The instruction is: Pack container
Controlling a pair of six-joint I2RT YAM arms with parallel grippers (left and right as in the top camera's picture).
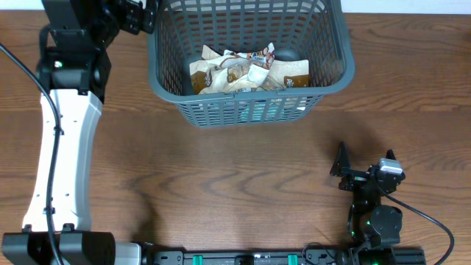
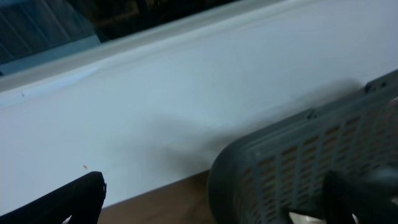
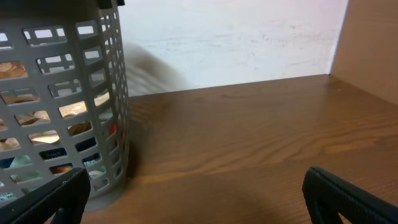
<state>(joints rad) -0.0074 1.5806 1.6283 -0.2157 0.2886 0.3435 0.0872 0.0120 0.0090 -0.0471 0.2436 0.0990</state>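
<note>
Nearest the base, at the lower right of the overhead frame, the right gripper [image 1: 364, 168] stood low over the table [image 1: 243, 184]. We found its jaws spread wide with nothing between them; in the right wrist view only bare wood lay between the two fingertips. We judged this a parked position, well apart from the work, which left the approach to the container free for the other arm.

Further out, at the upper centre of the overhead frame, the container [image 1: 250, 55] rested on the table with its open top facing up. Several food packets [image 1: 246, 72] lay in a loose pile on its floor, brown and white, and more colours showed through the slotted side in the right wrist view. No packets lay on the table outside it, so we judged the packing to be well along or complete.

Farthest, at the upper left of the overhead frame, the left gripper [image 1: 138, 15] hung just beside the container's far-left corner. In the left wrist view its fingers stood wide apart with that corner showing between them. We saw no packet held. The pale wall [image 2: 186, 81] lay beyond.
</note>
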